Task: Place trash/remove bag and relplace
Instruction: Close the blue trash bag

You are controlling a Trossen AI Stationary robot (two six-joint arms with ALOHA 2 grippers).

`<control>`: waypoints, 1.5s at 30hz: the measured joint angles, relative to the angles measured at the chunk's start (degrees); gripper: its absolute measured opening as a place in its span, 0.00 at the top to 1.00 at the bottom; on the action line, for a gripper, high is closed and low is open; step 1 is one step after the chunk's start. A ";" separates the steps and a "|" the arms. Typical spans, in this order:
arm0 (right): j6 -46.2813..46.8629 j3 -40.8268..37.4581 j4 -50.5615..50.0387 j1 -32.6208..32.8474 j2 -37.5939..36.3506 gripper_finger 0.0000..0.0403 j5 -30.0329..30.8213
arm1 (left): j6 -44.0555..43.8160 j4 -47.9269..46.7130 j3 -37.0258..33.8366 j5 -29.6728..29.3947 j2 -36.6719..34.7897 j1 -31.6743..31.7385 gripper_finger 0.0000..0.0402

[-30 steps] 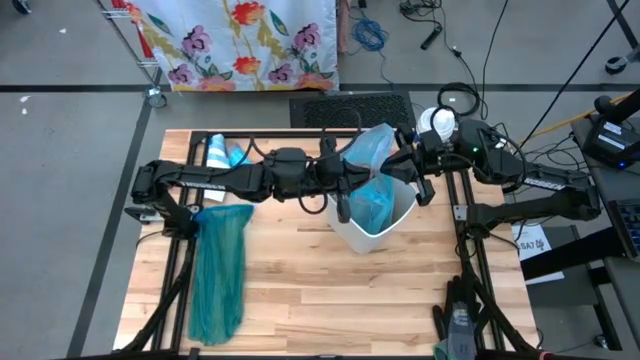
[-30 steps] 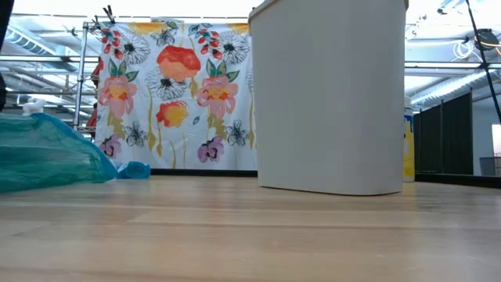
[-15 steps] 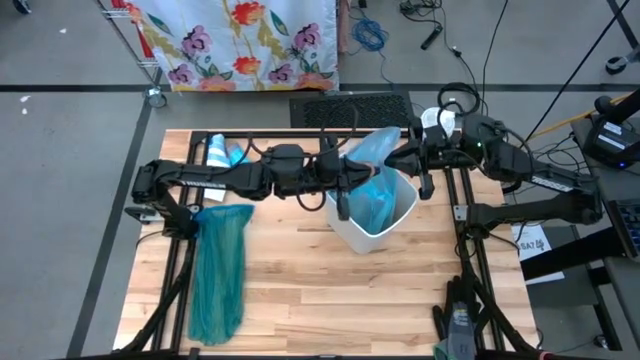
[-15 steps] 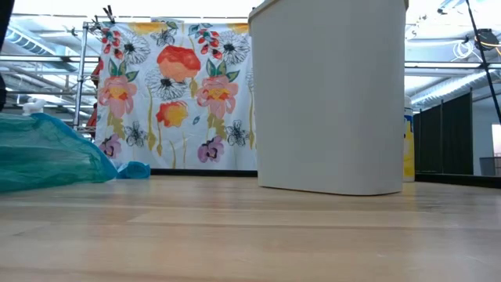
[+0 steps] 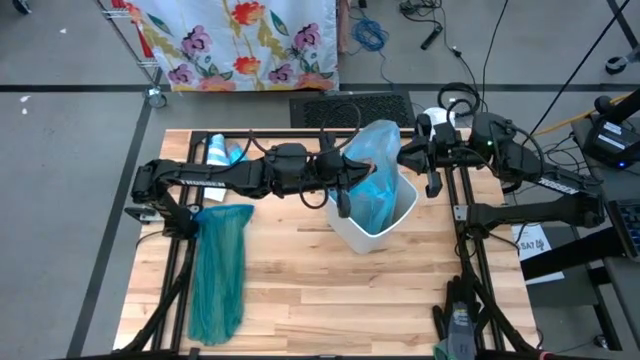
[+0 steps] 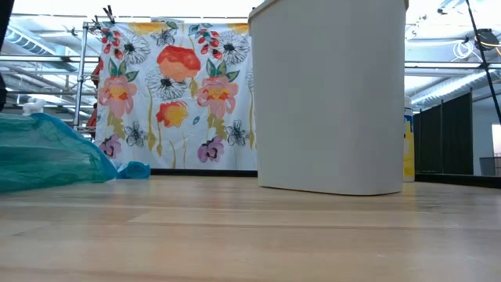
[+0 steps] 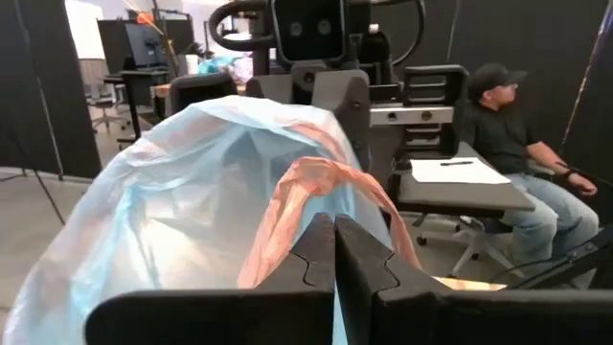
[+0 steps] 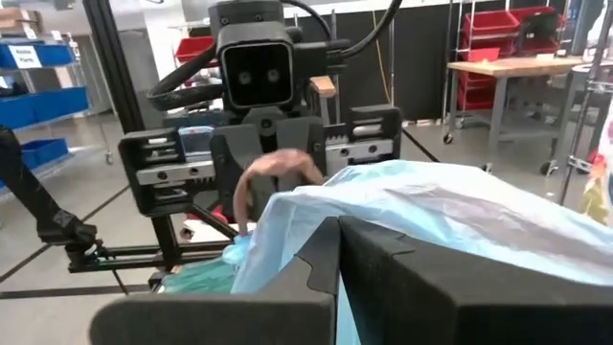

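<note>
A pale-blue bag (image 5: 378, 150) stands raised out of the white bin (image 5: 352, 232) near the table's middle, with its lower part (image 5: 376, 205) inside the bin. My left gripper (image 5: 352, 178) reaches in level from the table's left and is shut at the bag's left side. Level from the right comes my right gripper (image 5: 404, 160), shut at the bag's right side. The two face each other across the bag's mouth. The trash is hidden. In the low view only the bin's wall (image 6: 329, 94) shows. My left gripper (image 7: 333, 251) pinches the bag's pink drawstring loop (image 7: 287, 206) between its two shut fingers, level from the table's left. The loop arches up over the fingers, with the pale-blue film (image 7: 182, 192) bunched beside it. My right gripper (image 8: 337, 251) pinches the bag's pale-blue top edge (image 8: 316, 213) between its shut fingers, level from the table's right. The film (image 8: 441, 206) spreads over and past the fingers, held above the bin.
A darker teal-green bag (image 5: 220, 270) lies along the table's left side, also in the low view (image 6: 47, 153). A spray bottle (image 5: 218, 150) lies at the far left. A person (image 7: 508, 125) sits beyond the table. The near half is bare wood (image 5: 330, 300).
My right gripper has drawn back a little toward the table's right edge with the bag's top edge. The bag's top now stands fuller and wider above the bin. My left gripper has kept its hold in place.
</note>
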 joint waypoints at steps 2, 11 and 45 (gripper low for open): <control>0.17 0.00 -0.33 0.00 0.02 1.00 -0.02 | -0.45 -0.47 0.00 0.03 -0.06 0.41 1.00; -2.30 0.04 -7.75 0.00 0.38 1.00 2.10 | -3.06 4.29 0.06 2.73 4.66 1.41 1.00; -3.02 0.04 -14.54 3.70 0.18 1.00 2.67 | 1.74 10.32 11.39 1.39 11.76 4.91 1.00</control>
